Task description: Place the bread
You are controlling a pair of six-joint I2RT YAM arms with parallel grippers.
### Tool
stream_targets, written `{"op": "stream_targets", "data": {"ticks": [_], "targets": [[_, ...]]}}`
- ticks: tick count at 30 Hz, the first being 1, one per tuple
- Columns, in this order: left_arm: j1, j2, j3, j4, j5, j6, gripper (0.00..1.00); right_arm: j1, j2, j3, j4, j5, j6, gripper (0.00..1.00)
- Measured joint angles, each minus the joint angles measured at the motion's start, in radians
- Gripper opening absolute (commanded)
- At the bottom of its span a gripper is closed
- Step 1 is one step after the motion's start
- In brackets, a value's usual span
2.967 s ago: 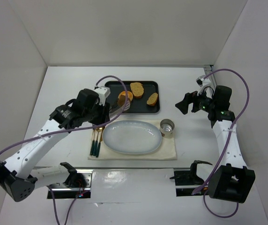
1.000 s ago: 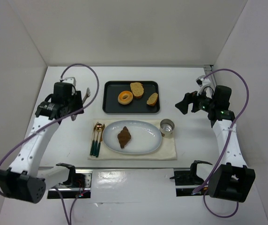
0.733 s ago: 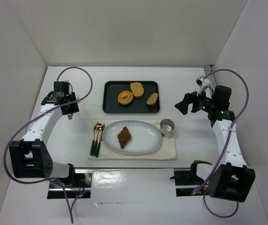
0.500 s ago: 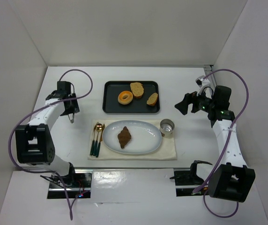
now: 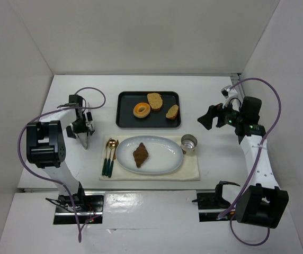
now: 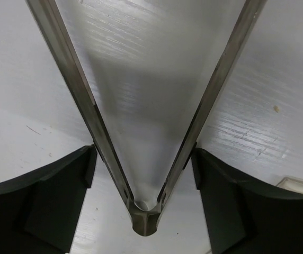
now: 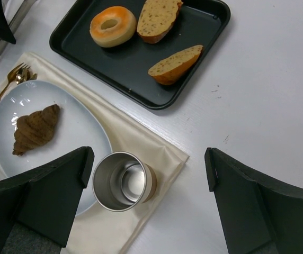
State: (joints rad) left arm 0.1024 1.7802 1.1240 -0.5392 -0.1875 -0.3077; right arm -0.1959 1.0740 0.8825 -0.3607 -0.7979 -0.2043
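Note:
The bread (image 5: 140,155), a small dark brown croissant, lies on the left half of the white oval plate (image 5: 165,153); the right wrist view shows the bread (image 7: 35,129) on that plate (image 7: 77,127) too. My left gripper (image 5: 82,128) is low over the table left of the napkin, open. Metal tongs (image 5: 84,139) lie spread between its fingers. The left wrist view shows the tongs (image 6: 82,106) as a V inside the left gripper (image 6: 143,153). My right gripper (image 5: 205,119) hovers open at the right, holding nothing. In its own wrist view the right gripper (image 7: 149,153) looks down on the cup.
A black tray (image 5: 124,119) behind the plate holds an orange doughnut (image 5: 141,109) and two tan bread slices (image 5: 155,100). A steel cup (image 5: 188,143) stands at the plate's right on the beige napkin (image 5: 191,170). Cutlery (image 5: 109,156) lies left of the plate. White walls enclose the table.
The left arm has drawn back from the plate to the table's left and folded low. Its jaws have opened wide around the tongs. The bread has moved from the tongs over the tray onto the plate; the right arm is unmoved.

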Motion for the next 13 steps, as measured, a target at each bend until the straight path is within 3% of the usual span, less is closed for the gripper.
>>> {"op": "stream_targets", "data": {"ticks": [1, 7, 13], "targets": [[0.001, -0.002, 0.000, 0.000, 0.002, 0.001, 1.00, 0.000, 0.000, 0.000, 0.000, 0.000, 0.000, 0.99], [-0.003, -0.092, -0.016, 0.001, 0.017, -0.013, 1.00, 0.000, 0.000, 0.000, 0.001, 0.002, 0.013, 0.99], [-0.119, -0.460, -0.085, 0.041, 0.054, -0.016, 1.00, 0.000, -0.008, 0.002, 0.017, 0.038, 0.107, 0.99]]}}
